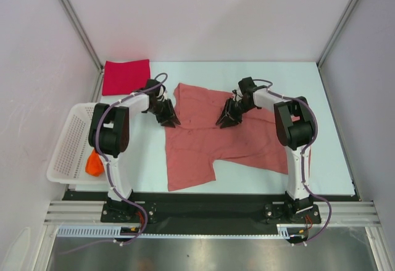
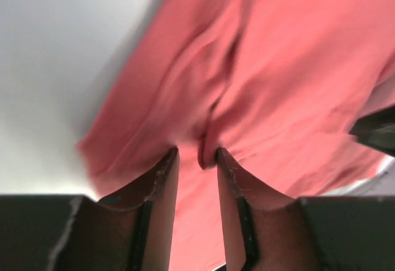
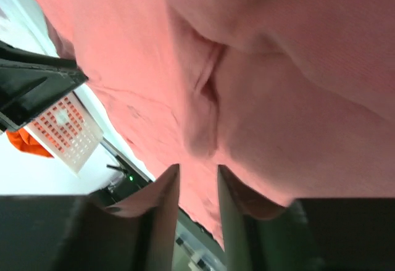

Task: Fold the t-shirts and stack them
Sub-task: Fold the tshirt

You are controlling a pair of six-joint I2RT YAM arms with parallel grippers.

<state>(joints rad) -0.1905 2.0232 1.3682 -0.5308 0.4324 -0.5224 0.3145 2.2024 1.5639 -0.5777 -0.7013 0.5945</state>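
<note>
Far left, a white plastic mesh basket sits at the table's left edge. The orange tee is bunched at its near end, waiting its turn I'd guess. In the far left corner lies the crimson tee, a flat, neat square, so I'd call it folded and the base of the stack.

Next, the left gripper is low on the left edge of the salmon-pink tee, up near its far end. Its jaws are parted a little, with a small pucker of cloth right at the tips. The pucker looks narrower than the gap, so I don't think it's pinching anything.

The pink tee takes up the middle of the table, spread out but lopsided and wrinkly, with one sleeve out toward the near side. It's soft, thin knit that creases easily.

The right gripper is down on the upper middle of the shirt. It's slightly open too, with a crease just ahead of its tips and nothing between them. The two look placed to work the far end together.
</note>
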